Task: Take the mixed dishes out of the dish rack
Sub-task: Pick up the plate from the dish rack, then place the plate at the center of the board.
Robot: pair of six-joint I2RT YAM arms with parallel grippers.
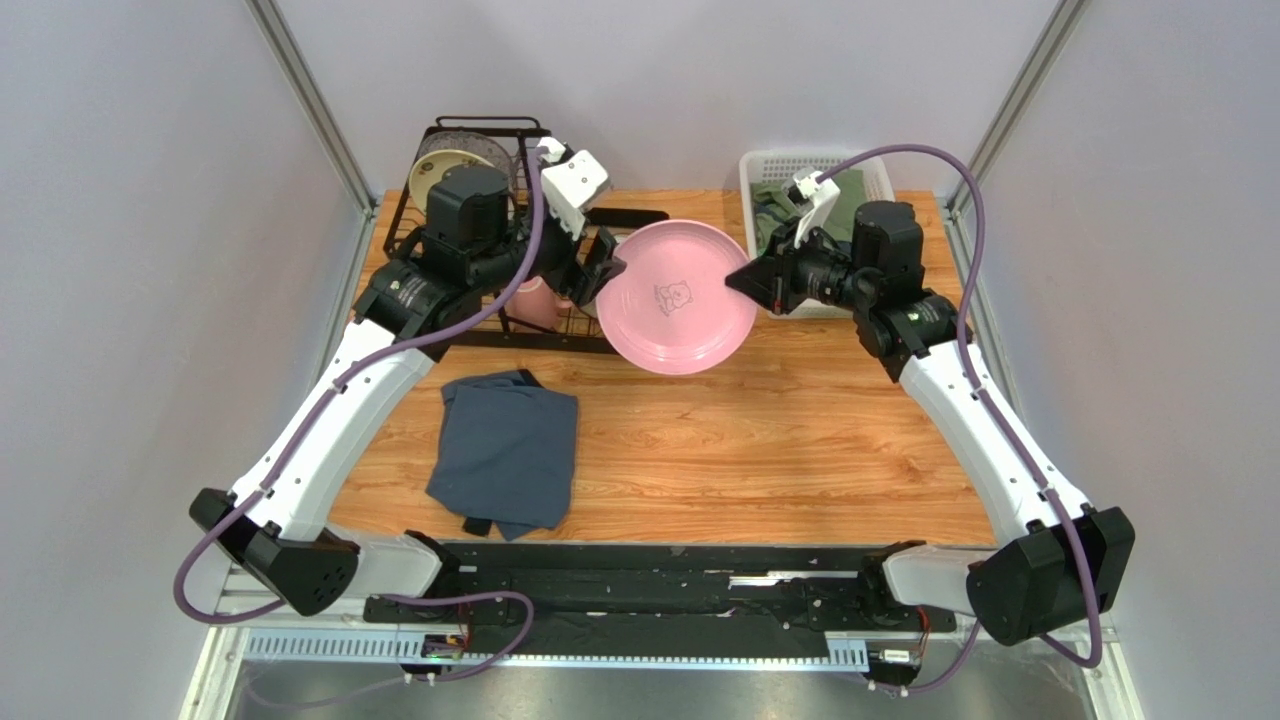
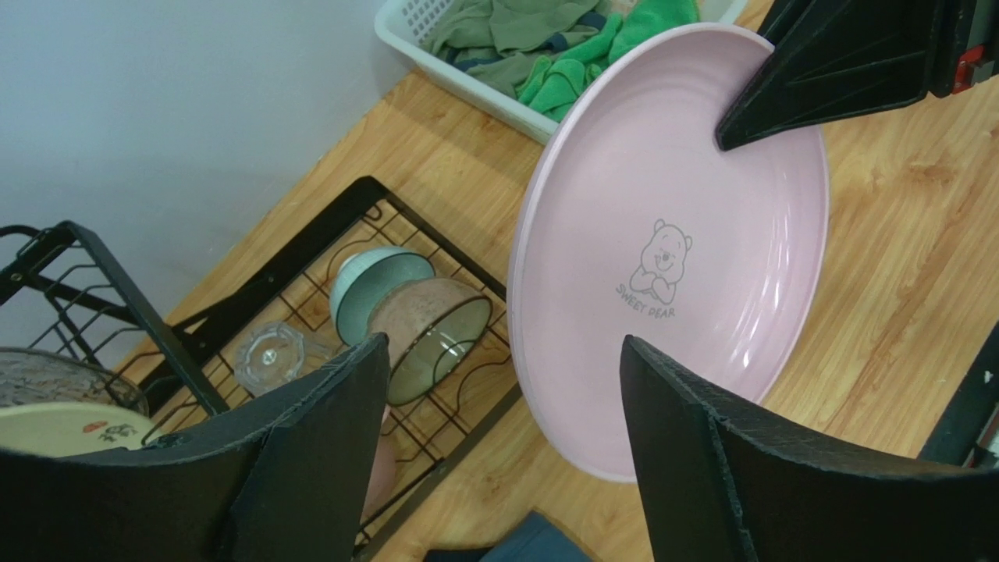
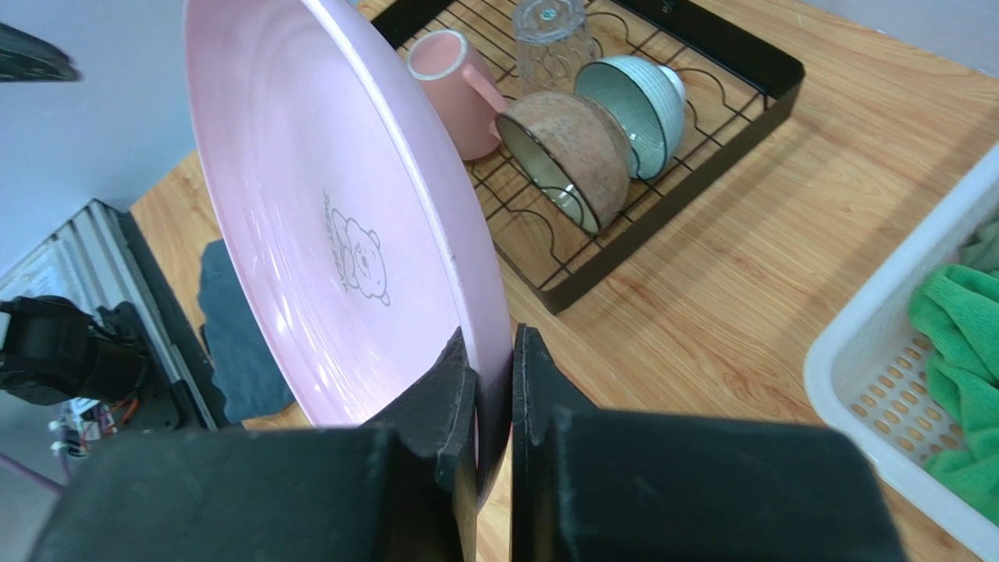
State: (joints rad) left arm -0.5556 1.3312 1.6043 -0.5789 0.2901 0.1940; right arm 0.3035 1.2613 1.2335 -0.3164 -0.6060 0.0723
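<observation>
In the top view, the large pink plate [image 1: 676, 296] hangs in the air at the centre of the frame, above the table [image 1: 781, 435] and just right of the dish rack [image 1: 409, 225]. It is tilted, with its face turned up toward the camera. The left gripper [image 1: 601, 285] sits at the plate's left rim and the right gripper [image 1: 739, 281] at its right rim. A folded blue-grey cloth [image 1: 504, 450] lies lower left of the plate, probably as a soft landing spot. A white basket [image 1: 774, 162] stands at the upper right.

In the left wrist view, the left gripper [image 2: 504, 351] has its jaws wide apart, with the plate's [image 2: 680, 258] near rim lying between them but not pinched. To the left, on the rack's lower tray [image 2: 293, 252], are the dark bowl [image 2: 428, 334], a paler bowl [image 2: 369, 281] and the clear glass [image 2: 270, 357]. The cream plate [image 2: 59, 427] shows at the lower left.

In the right wrist view, the right gripper [image 3: 493, 363] is clamped narrowly on the plate's [image 3: 340, 234] rim, so this claw alone seems to carry it. An edge grip suits a thin, broad dish. The pink mug [image 3: 452, 88], glass [image 3: 551, 29] and bowls [image 3: 569, 152] wait in the rack [image 3: 727, 70] at the upper right.
</observation>
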